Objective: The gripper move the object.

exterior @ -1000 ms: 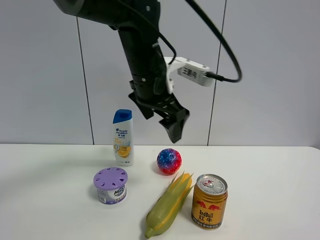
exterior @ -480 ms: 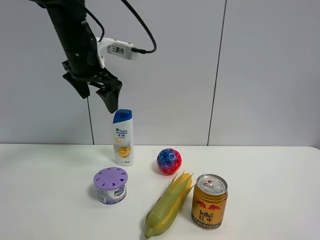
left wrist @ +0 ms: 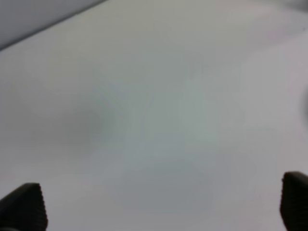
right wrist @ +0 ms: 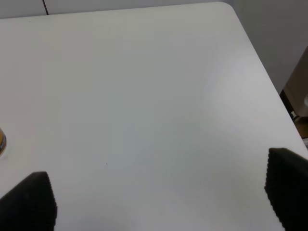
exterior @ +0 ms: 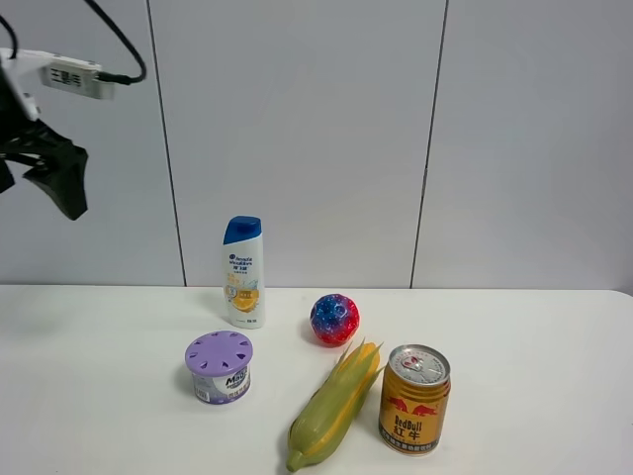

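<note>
The gold Red Bull can (exterior: pixel 415 398) stands upright at the table's front right, with nothing holding it. My left gripper (exterior: pixel 35 178), a black claw with a white camera bracket, hangs high at the far left edge of the exterior high view, far from the can, partly cut off. In the left wrist view its fingertips (left wrist: pixel 23 206) stand wide apart over a blurred white surface, open and empty. My right gripper (right wrist: pixel 159 202) is open and empty over bare table; an orange sliver (right wrist: pixel 1 142) at that view's edge may be the can.
On the white table (exterior: pixel 534 336) a corn cob (exterior: pixel 334 406) lies just left of the can. A purple-lidded white tub (exterior: pixel 219 366), a shampoo bottle (exterior: pixel 243 272) and a red-blue ball (exterior: pixel 334 319) stand behind. The table's right edge and corner (right wrist: pixel 231 7) show in the right wrist view.
My left arm has swung from above the table's middle to the far left edge of the view, still raised. The objects on the table have not moved.
</note>
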Controlling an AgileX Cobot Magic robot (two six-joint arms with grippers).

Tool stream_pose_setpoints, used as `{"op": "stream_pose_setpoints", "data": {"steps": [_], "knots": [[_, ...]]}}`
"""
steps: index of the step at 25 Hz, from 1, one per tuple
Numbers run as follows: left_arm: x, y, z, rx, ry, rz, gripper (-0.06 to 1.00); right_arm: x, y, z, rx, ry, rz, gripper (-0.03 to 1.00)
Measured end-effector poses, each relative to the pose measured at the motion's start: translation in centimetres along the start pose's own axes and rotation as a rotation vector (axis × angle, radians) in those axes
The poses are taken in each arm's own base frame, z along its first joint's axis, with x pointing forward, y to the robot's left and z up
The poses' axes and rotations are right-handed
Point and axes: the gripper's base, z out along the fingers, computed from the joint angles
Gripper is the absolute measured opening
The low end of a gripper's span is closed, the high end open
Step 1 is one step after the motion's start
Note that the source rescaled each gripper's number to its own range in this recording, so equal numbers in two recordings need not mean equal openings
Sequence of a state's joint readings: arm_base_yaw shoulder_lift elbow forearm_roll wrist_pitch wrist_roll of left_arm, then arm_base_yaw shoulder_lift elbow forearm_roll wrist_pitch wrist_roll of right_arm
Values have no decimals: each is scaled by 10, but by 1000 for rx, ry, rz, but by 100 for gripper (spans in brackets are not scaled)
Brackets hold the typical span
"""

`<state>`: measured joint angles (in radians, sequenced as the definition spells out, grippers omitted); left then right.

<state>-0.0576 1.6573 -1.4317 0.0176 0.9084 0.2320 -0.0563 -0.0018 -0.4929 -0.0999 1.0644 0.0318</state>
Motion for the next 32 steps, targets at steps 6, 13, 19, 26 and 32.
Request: {"op": "stream_pose_setpoints", "data": {"steps": [6, 13, 19, 26, 32], "knots": [[77, 5, -56, -67, -88, -71, 100, 0, 0, 0, 0, 0, 0, 100], [169, -7, -117, -183, -233, -162, 100, 0, 0, 0, 0, 0, 0, 100], [222, -31, -164, -254, -354, -202, 100, 0, 0, 0, 0, 0, 0, 100], [268, -61, -191, -220, -400, -218, 100, 0, 0, 0, 0, 0, 0, 100], [296, -77, -194, -223, -481, -260, 100, 0, 0, 0, 0, 0, 0, 100]]}}
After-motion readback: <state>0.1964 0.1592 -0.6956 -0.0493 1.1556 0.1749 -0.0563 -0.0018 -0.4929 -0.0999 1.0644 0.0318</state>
